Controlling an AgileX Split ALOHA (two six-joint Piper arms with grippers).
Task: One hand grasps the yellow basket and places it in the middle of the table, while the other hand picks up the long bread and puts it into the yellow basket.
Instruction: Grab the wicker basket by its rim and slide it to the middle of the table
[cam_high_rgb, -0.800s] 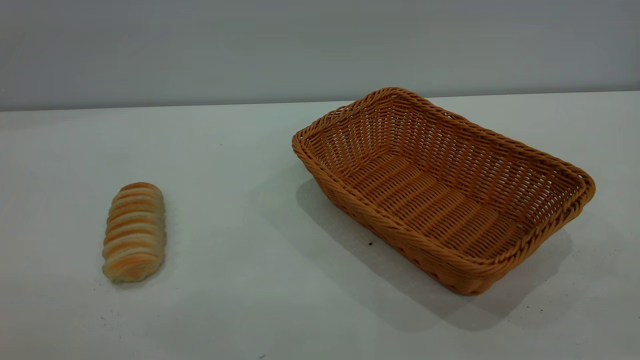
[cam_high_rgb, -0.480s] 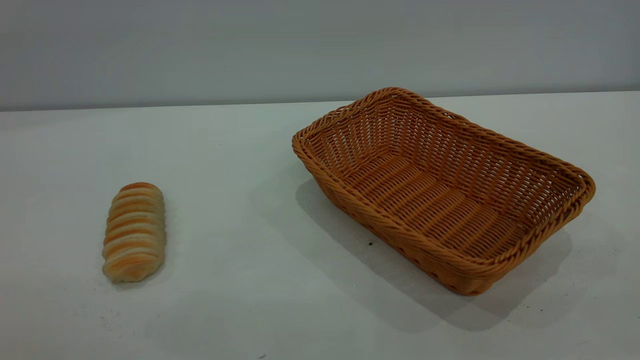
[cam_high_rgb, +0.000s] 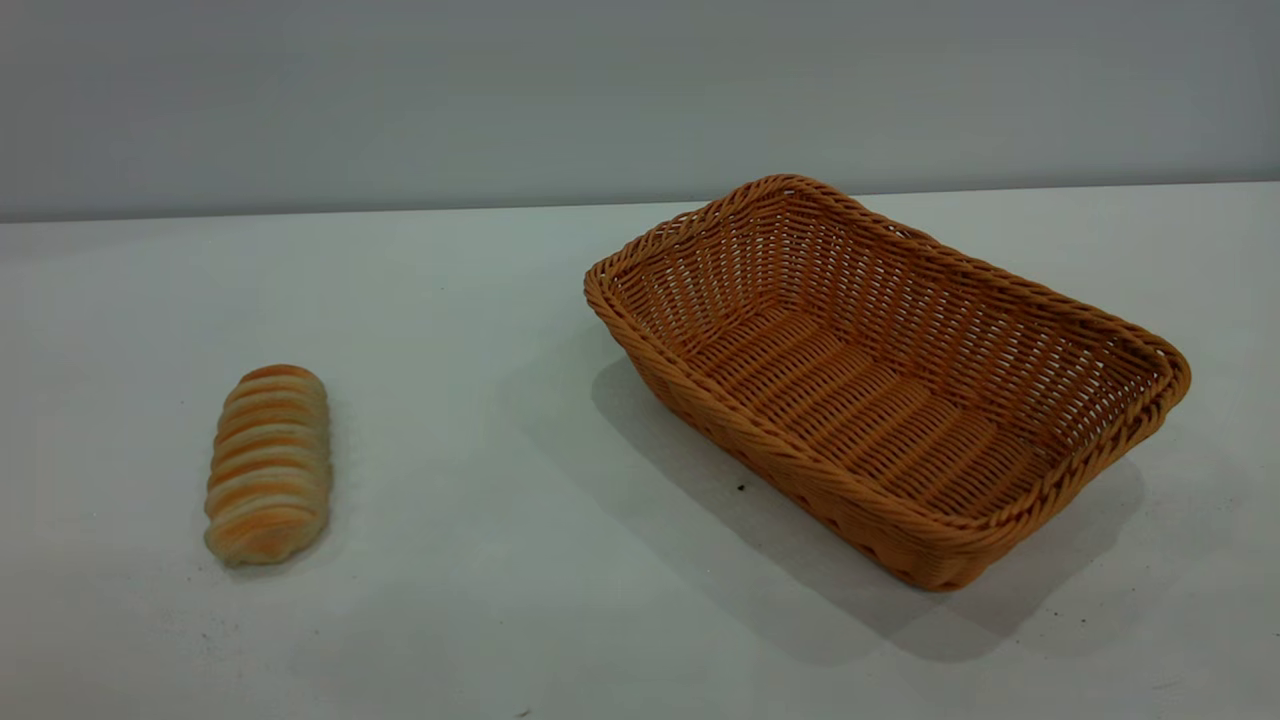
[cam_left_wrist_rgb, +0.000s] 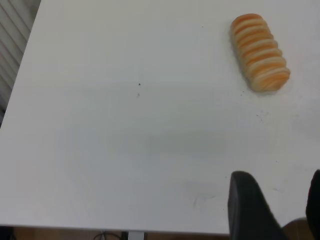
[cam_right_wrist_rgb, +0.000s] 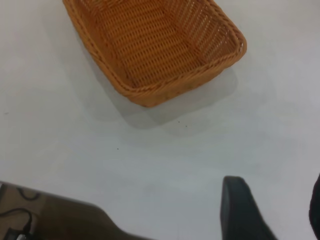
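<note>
Long bread (cam_high_rgb: 268, 463) is seen lying flat on the white tabletop (cam_high_rgb: 480, 560), at the left side of the exterior view, with its long axis running from near to far. Its crosswise ridges are striped cream and orange-brown. Nothing is touching it.

The yellow basket (cam_high_rgb: 1000, 290) is placed on the right half of the same tabletop, well apart from the bread. It is turned at an angle, so that one corner points toward the back wall and another toward the near edge. It stands upright on its base, and its inside is seen down to the woven bottom. A small dark speck (cam_high_rgb: 741, 487) is noticed on the tabletop just beside its near long wall.

No arm is visible in the exterior view. In the left wrist view, the left end effector (cam_left_wrist_rgb: 275, 210) is shown above the edge of the tabletop, away from the bread (cam_left_wrist_rgb: 260, 52); two dark fingers are seen with a clear gap between them, so it is partly open and holds nothing. In the right wrist view, the right end effector (cam_right_wrist_rgb: 272, 210) is likewise held over the tabletop near its edge, apart from the basket (cam_right_wrist_rgb: 220, 22); its two fingers are also separated by a clear gap and nothing is gripped.
</note>
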